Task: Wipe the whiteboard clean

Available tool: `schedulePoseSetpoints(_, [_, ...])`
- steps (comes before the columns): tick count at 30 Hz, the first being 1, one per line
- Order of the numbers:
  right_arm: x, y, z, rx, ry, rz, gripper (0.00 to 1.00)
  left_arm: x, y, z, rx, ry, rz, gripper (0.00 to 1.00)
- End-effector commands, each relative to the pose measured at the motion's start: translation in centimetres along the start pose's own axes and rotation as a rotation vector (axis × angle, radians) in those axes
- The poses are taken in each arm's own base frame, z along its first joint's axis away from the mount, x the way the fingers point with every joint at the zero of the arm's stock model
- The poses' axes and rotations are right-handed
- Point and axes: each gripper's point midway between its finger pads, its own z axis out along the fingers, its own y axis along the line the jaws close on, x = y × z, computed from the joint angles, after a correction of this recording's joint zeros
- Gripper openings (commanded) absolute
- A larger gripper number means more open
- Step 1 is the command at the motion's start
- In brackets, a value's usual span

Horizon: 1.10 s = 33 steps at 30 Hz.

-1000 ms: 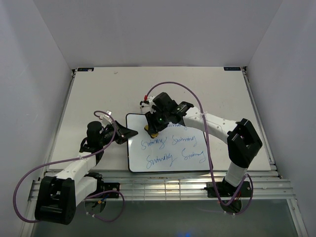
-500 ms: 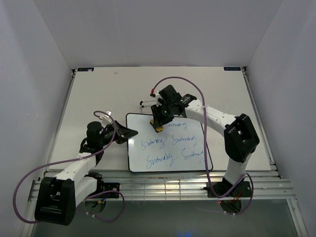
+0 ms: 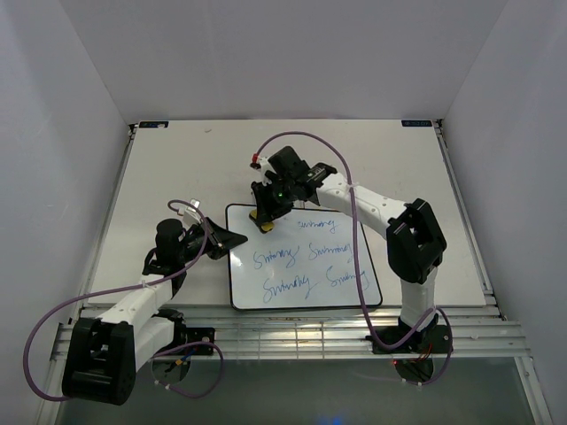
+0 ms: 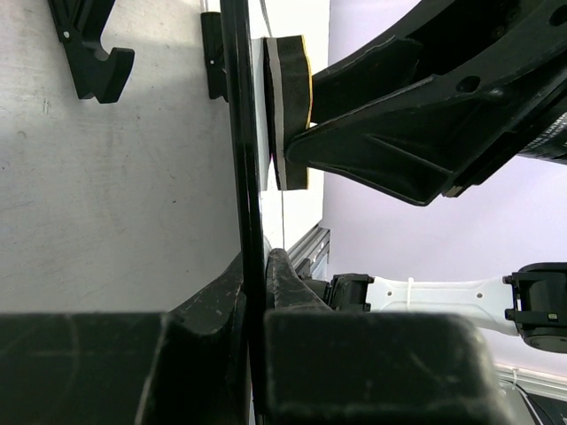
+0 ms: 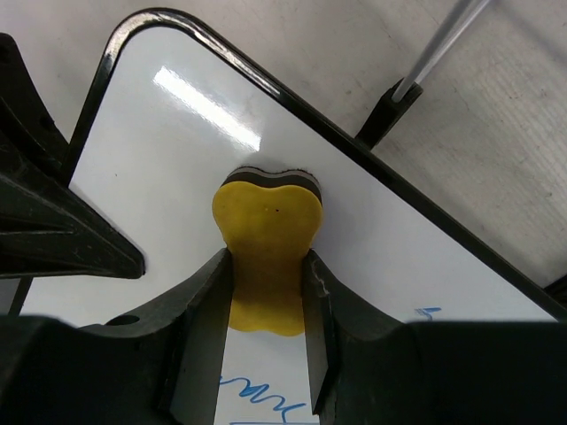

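Note:
The whiteboard [image 3: 301,266] is held up above the table, black-framed, with blue cursive writing on its middle and lower rows. My right gripper [image 3: 263,219] is shut on the yellow eraser [image 5: 266,235] and presses it on the board's far-left corner, where the surface [image 5: 177,159] is wiped clean. Blue writing shows just below the eraser in the right wrist view. My left gripper [image 3: 232,238] is shut on the board's left frame edge [image 4: 244,159], which runs between its jaws. The eraser also shows in the left wrist view [image 4: 288,111], held by the right gripper.
A thin metal rod with a black clip [image 5: 416,75] lies on the table just beyond the board's far edge. Black clips [image 4: 93,53] sit on the table left of the frame. Aluminium rails [image 3: 292,336] run along the near table edge.
My right gripper has moved the eraser a little toward the board's far edge, near the far-left corner. The left gripper has stayed on the frame.

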Motion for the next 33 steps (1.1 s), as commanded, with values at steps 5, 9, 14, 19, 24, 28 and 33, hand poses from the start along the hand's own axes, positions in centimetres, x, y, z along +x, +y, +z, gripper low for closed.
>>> schedulePoseSetpoints(5, [4.5,-5.4,-0.8,0.083,0.08,0.106,0.34,-1.6,-2.0,0.1,0.076,-0.075,0.171,0.0])
schedulePoseSetpoints(9, [6.7,-8.9,-1.9,0.131,0.083,0.175,0.34,-1.6,-1.9,0.0,0.074,-0.081,0.17,0.0])
schedulePoseSetpoints(14, [10.5,-13.5,-4.1,0.204,0.089,0.272,0.34,-1.6,-1.7,0.0,0.069,-0.087,0.167,0.0])
schedulePoseSetpoints(19, [12.3,-14.3,-5.2,0.191,0.08,0.309,0.34,-1.5,-1.3,0.0,0.06,-0.089,0.164,0.0])
schedulePoseSetpoints(24, [10.6,-11.4,-4.1,0.089,0.038,0.273,0.33,-1.7,-1.3,0.0,0.056,-0.095,0.158,0.0])
schedulePoseSetpoints(28, [9.1,-8.1,-2.9,0.032,0.041,0.211,0.33,-1.7,-1.6,0.0,0.062,-0.095,0.163,0.0])
schedulePoseSetpoints(33, [8.0,-4.0,-1.6,-0.054,0.05,0.148,0.33,-1.5,-1.3,0.0,0.058,-0.091,0.155,0.0])
